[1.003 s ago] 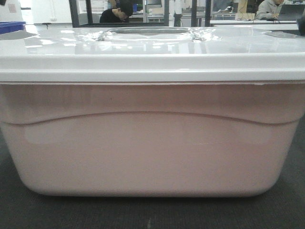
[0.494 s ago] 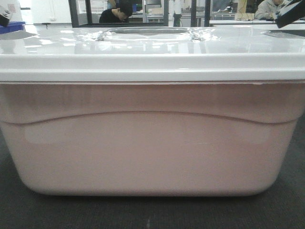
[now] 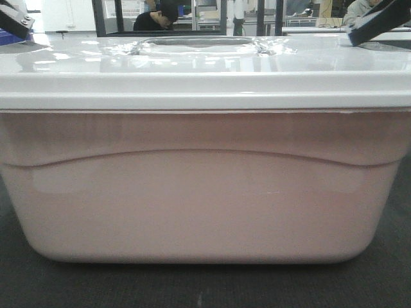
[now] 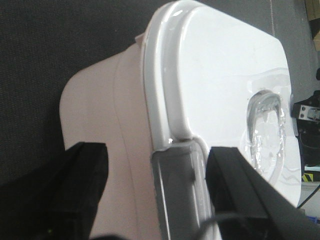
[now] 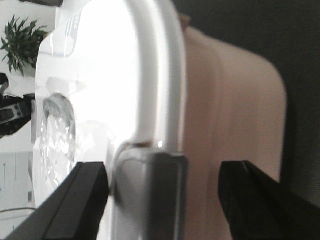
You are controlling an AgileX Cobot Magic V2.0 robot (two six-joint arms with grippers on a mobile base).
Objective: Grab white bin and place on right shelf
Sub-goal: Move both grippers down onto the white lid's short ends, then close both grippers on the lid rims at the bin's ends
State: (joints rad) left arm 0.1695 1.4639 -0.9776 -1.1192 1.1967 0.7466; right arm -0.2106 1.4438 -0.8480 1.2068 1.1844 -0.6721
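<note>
A large pinkish-white translucent plastic bin [image 3: 205, 192] sat centred on a dark surface [image 3: 205, 289]. The wrist views showed the left pincer [image 4: 156, 155] and right pincer [image 5: 165, 172] spread wide, straddling its nine and three o'clock ends.

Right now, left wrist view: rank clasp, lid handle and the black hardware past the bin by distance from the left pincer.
1. clasp: grey, on the bin's near end, inside the open left pincer.
2. lid handle: clear recess, mid-lid.
3. black hardware: past the far end, at the view's right edge.
</note>
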